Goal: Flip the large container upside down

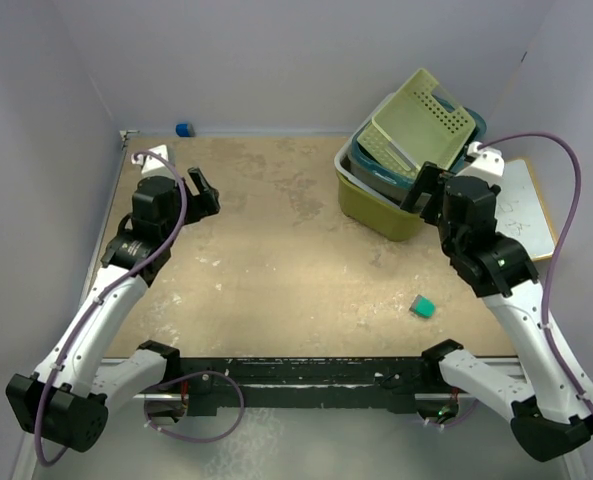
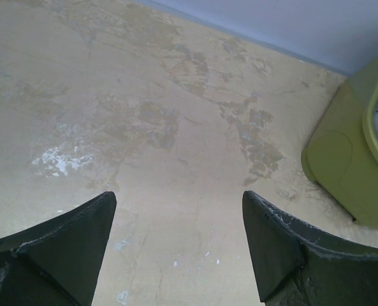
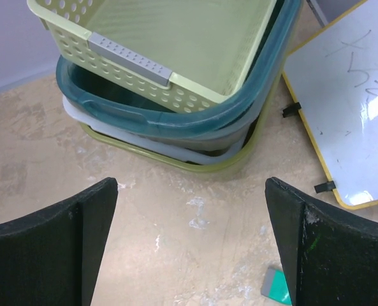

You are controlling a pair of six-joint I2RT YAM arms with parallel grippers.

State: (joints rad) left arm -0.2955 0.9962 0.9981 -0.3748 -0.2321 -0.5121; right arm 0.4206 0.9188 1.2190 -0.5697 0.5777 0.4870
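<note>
While stacked baskets [image 1: 416,130] mostly hide the large container [image 1: 371,207], the left gripper [image 2: 176,207] and right gripper [image 3: 190,194] gape wide.

Olive-green large container [image 1: 374,208], pale-green perforated box [image 1: 416,125], teal bin [image 3: 176,118], blotchy tan table [image 1: 276,250], yellow-edged whiteboard [image 3: 341,95]

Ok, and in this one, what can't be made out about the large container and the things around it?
Large container inside and base: top and right wrist views, covered by the nested bins.
Its full shape: left wrist view, cut off by the right edge.
Blue object by the far wall: top view, too small to identify.
Teal block: right wrist view, partly behind the right claw.
</note>
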